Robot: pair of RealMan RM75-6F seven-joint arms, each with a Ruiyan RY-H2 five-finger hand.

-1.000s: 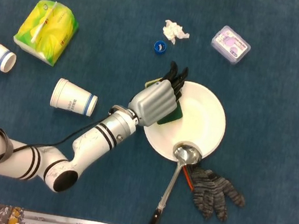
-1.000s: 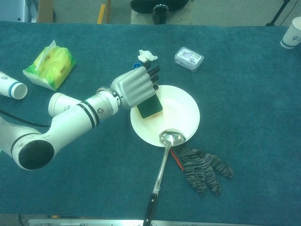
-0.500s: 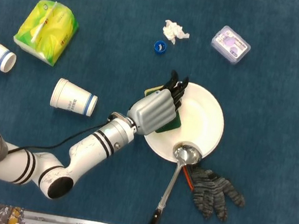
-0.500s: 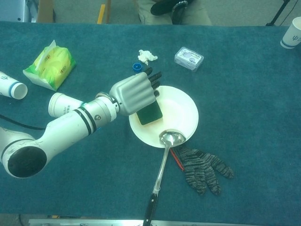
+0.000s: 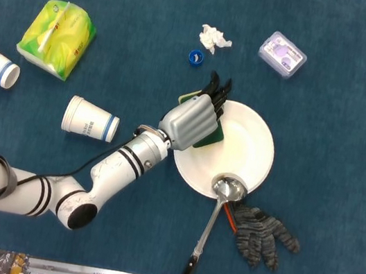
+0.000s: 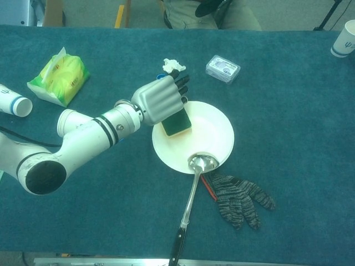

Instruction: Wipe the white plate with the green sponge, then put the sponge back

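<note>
Left hand [image 5: 191, 120] presses the sponge [image 6: 176, 123] onto the plate's [image 5: 248, 144] left part.
Fingers are curled over the sponge, holding it; its long axis runs far-left to near-right. The chest view shows its green face and yellow edge, which the head view mostly hides under the hand. A ladle [image 5: 215, 209] rests its bowl on the plate's near rim, handle trailing near. The right hand shows in neither view.

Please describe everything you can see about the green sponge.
The green sponge is a flat rectangular pad, dark green on top with a yellowish edge showing at its side. It lies on the left part of the white plate, mostly under the left hand, whose fingers press on it.
</note>
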